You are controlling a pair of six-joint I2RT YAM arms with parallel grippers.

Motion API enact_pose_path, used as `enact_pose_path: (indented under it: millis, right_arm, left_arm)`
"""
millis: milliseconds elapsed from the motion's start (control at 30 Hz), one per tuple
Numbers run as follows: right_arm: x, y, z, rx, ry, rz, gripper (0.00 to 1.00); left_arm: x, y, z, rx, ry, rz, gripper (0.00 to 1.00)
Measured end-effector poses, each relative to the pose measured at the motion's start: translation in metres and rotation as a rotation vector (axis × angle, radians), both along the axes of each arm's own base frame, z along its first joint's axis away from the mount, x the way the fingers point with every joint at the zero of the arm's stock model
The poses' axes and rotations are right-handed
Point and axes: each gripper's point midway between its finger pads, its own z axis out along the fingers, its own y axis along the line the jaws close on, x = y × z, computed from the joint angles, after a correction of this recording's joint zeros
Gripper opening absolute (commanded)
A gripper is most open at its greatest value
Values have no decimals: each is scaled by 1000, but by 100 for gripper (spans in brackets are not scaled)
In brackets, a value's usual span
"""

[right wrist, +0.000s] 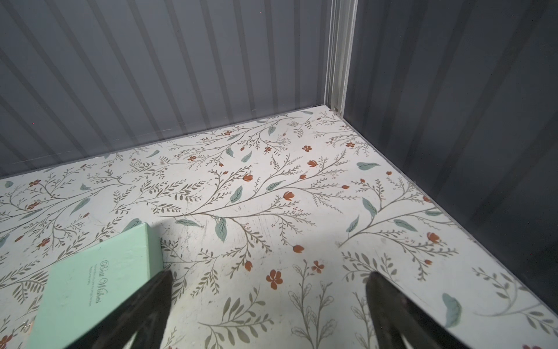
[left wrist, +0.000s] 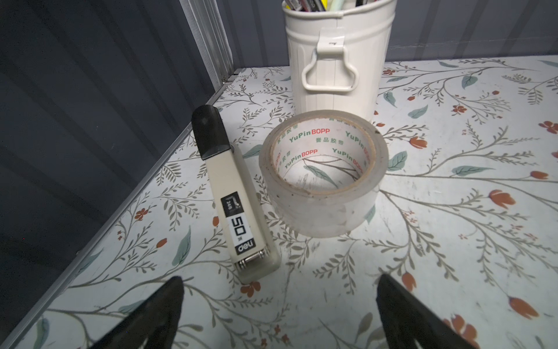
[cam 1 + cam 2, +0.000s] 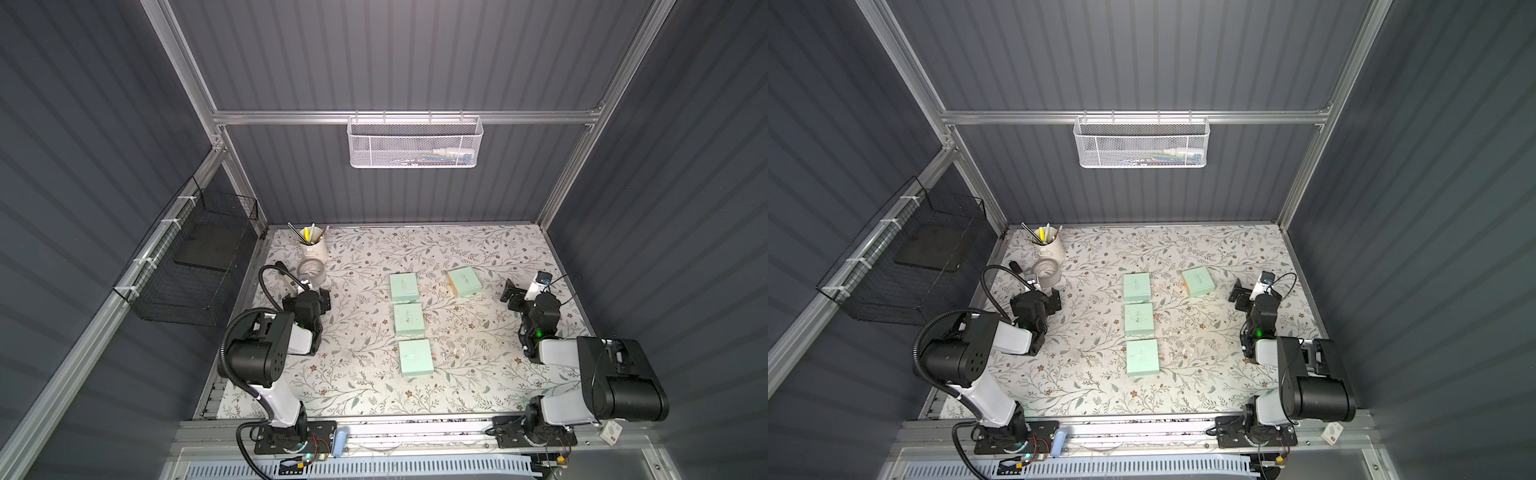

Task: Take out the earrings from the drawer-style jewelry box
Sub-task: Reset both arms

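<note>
**Both grippers spread and empty; four mint boxes shut on the table**

- Left gripper: jaws wide apart, nothing between them. It hangs low over the table, just short of the near end of the stapler.
- Stapler: cream body, black handle, lying flat beside the tape roll.
- Tape roll: clear packing tape, lying flat, close in front of the pen bucket.
- Pen bucket: white, upright, pens inside, near the far left corner.
- Right gripper: jaws wide apart, holding nothing, above bare table with a floral print.
- Tilted mint box: lid lettered "Best Wishes", set askew, orange side showing. It is the box nearest the right gripper but apart from it.
- Far mint box, middle mint box, near mint box: a column at the table's centre, between the arms, none touching.
- Earrings: too small to make out in any view.
- White mesh basket: hung on the back rail.
- Black wire basket: hung on the left rail.
</note>
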Motion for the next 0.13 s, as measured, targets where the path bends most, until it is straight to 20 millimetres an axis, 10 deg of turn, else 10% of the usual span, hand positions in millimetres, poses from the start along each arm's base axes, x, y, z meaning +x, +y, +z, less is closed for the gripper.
enact_pose_path:
  millis: [133]
  right_arm:
    - [0,0,0,0,0,0,99]
  left_arm:
    - [0,0,-1,0,3,-1,100]
